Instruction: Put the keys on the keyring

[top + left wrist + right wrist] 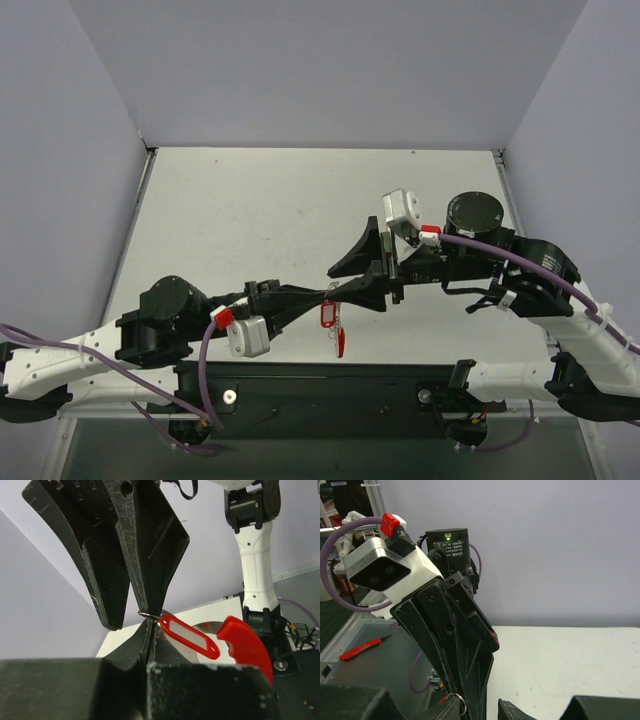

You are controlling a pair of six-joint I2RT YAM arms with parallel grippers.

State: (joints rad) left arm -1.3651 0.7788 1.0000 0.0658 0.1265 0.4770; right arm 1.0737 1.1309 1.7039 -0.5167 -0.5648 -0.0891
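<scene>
The keyring (pixel 148 615) is a thin silver split ring with a red label tag (pixel 190 636) hanging from it. My left gripper (pixel 149 625) is shut on the ring at its fingertips and holds it above the table's near middle. A curved red-headed silver key (pixel 245 642) hangs past the tag, and shows below it from above (pixel 340 344). My right gripper (pixel 129 620) comes in from the opposite side, open, with one fingertip (pixel 145 607) touching the ring. In the right wrist view the ring (pixel 462 705) sits by my right gripper's (pixel 480 712) left finger.
The white table (pixel 250 210) is walled at the back and sides. A black base plate (pixel 330 385) runs along the near edge. A slim red object (pixel 362 649) lies on a grey surface to the left in the right wrist view. Both arms meet over the table's near middle.
</scene>
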